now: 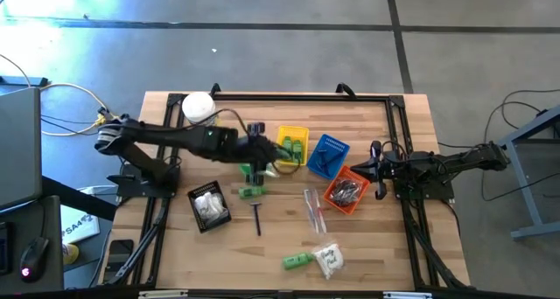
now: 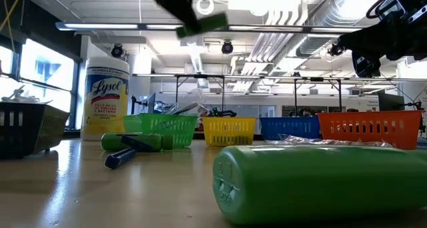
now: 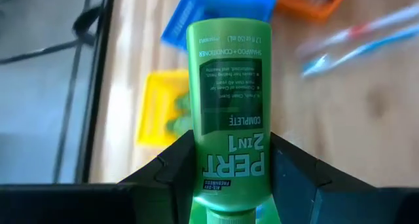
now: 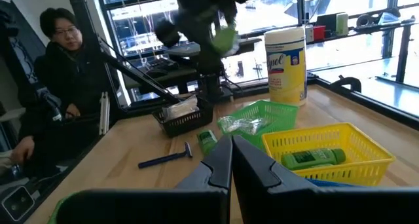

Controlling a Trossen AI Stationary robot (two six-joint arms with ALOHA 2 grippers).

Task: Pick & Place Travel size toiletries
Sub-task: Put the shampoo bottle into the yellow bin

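My left gripper (image 3: 230, 145) is shut on a small green Pert bottle (image 3: 229, 73) and holds it high above the table's middle, over the green basket (image 1: 255, 170); the low view shows the bottle (image 2: 203, 23) in the air. More toiletries lie on the table: a green bottle (image 1: 252, 192), a dark razor (image 1: 257, 216), clear-wrapped sticks (image 1: 313, 207), another green bottle (image 1: 297, 261) and a white sachet (image 1: 329, 259). My right gripper (image 4: 231, 160) waits shut at the table's right side. My left gripper pinches the bottle's two sides near its cap end (image 3: 229, 181) between its two fingers (image 3: 180, 162). The fingers slant down from the table's left. The bottle sticks out forward past the fingertips, lifted clear of everything.
A yellow basket (image 1: 293, 144) with green bottles, a blue basket (image 1: 327, 155) and an orange basket (image 1: 346, 190) stand in a row right of the green one. A black basket (image 1: 208, 205) holds white sachets. A big white jar (image 1: 198, 107) stands at the far left. A person (image 4: 59, 86) sits beyond the table.
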